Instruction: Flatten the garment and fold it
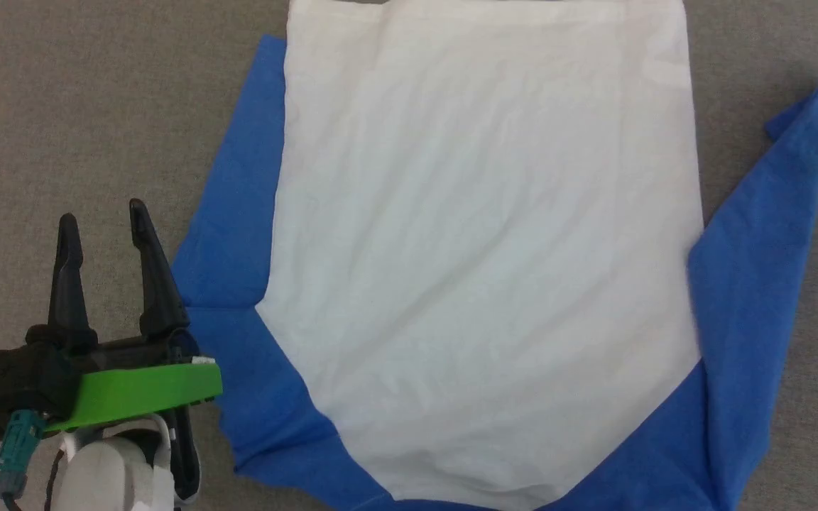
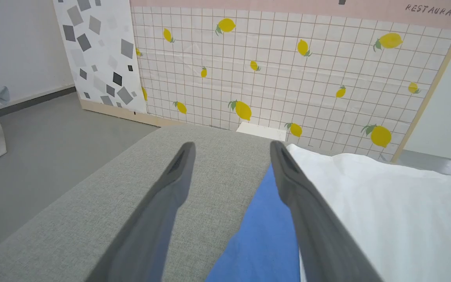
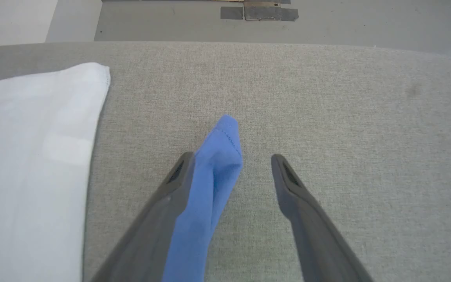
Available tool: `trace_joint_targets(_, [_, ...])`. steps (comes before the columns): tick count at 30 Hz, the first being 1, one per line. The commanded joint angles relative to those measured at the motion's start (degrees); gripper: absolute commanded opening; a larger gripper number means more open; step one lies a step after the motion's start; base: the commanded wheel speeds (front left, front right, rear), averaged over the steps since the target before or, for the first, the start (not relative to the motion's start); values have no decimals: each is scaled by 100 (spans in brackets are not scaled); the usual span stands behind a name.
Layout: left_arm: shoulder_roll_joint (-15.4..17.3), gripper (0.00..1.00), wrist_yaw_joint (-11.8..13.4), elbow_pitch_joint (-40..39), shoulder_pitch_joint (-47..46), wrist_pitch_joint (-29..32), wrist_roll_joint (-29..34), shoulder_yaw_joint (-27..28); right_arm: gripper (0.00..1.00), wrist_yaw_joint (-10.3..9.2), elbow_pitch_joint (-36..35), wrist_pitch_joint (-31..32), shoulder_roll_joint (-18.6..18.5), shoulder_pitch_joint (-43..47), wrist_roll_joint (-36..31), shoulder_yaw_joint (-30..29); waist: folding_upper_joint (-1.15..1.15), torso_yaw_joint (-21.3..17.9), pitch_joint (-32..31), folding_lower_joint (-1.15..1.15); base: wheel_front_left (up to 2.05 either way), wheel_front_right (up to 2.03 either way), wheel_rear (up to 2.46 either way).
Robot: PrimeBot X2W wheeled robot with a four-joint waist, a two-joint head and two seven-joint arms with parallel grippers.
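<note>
Grey fabric surface [image 1: 96, 106] carries garment [image 1: 487, 248] spread flat across its middle. At the near-left corner, left gripper [image 1: 103, 211] fingers apart. Right wrist view: right gripper [image 3: 232, 156] spread, blue sleeve tip [image 3: 219, 156] lying on the table below. Left wrist view adds lemon-tiled wall [image 2: 288, 78].

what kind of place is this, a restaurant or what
Likely a staged test room, not a real restaurant: the lemon-tile backdrop marked RESTAURANT is a freestanding panel beside a speckled panel, and the shirt lies on a grey fabric table.

White-and-blue garment [image 1: 480, 248], apparently flecked grey surface [image 1: 96, 106]
</note>
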Motion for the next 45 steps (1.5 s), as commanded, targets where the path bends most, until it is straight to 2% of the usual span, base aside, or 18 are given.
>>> trace_joint_targets(1, [-57, 100, -64, 17, -112, -26, 70, 29, 100, -8, 86, -55, 21, -124, -98, 5, 0, 207, 312, -1, 0, 0, 0])
trace_joint_targets(8, [-262, 100, -277, 64, -191, -26, 243, 119, 100, -8, 488, -62, -2, -279, -341, 90, 0, 215, 395, -1, 0, 0, 0])
trace_joint_targets(10, [-298, 100, -314, 89, -204, -26, 277, 149, 20, -8, 588, -46, 15, -295, -341, 63, 0, 198, 361, -1, 0, 0, 0])
trace_joint_targets(11, [-312, 100, -332, 95, -207, -27, 284, 162, 0, -8, 617, -60, 16, -303, -340, 53, 0, 190, 342, -1, 0, 0, 0])
trace_joint_targets(16, [-367, 100, -417, 185, -197, -27, 325, 224, 0, -8, 696, -354, 31, -333, -230, -23, 0, 124, 138, -1, 0, 0, 0])
trace_joint_targets(21, [-394, 100, -488, 282, -137, -27, 314, 283, 0, -8, 566, -851, 1, -213, 230, 100, 0, 66, -262, -1, 0, 0, 0])
trace_joint_targets(25, [-404, 100, -529, 347, 8, -27, 297, 386, 0, -8, 166, -1161, -160, 222, 780, 480, 0, -42, -697, -1, 0, 0, 0])
trace_joint_targets(28, [-408, 100, -546, 373, 200, -27, 310, 483, 0, -8, -402, -1200, -150, 617, 1404, 758, 0, -156, -1051, -1, 0, 0, 0])
trace_joint_targets(33, [-412, 100, -564, 379, 477, -27, 310, 594, 0, -8, -1763, -829, -247, 1362, 2153, 1364, 0, -261, -1492, -1, 0, 0, 0])
trace_joint_targets(38, [-414, 100, -586, 344, 681, -27, 315, 657, 0, -8, -3132, -81, -263, 2010, 2837, 2264, 0, -302, -1779, -1, 0, 0, 0])
trace_joint_targets(42, [-415, 100, -608, 326, 757, -27, 311, 675, 0, -8, -3601, 391, -133, 2307, 3164, 3032, 0, -274, -1891, -1, 0, 0, 0])
trace_joint_targets(45, [-415, 100, -630, 325, 769, -27, 301, 657, 0, -8, -3587, 528, 21, 2424, 3313, 3628, 0, -193, -1936, -1, 0, 0, 0])
